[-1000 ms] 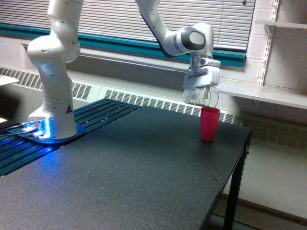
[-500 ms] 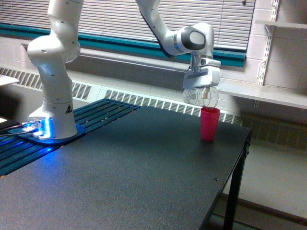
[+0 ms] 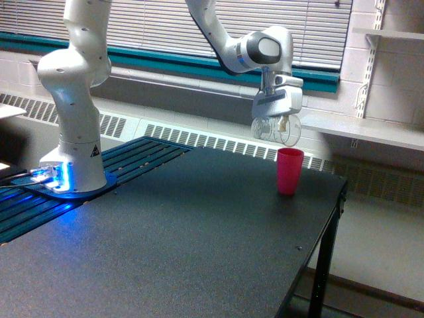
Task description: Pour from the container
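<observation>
End effector (image 3: 277, 123) clamps the tipped clear container (image 3: 277, 128); the pink cup (image 3: 289, 171) stands just below, slightly right in the exterior view.

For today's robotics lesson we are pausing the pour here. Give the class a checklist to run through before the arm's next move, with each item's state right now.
1. Gripper holds the clear container: ok.
2. Container tipped on its side for pouring: ok.
3. Container mouth directly over the pink cup: cannot tell; it hangs clear above the cup's rim.
4. Pink cup upright on the black table: ok.
5. Anything left in the container: cannot tell.
6. Spill on the table around the cup: none visible, ok.
</observation>
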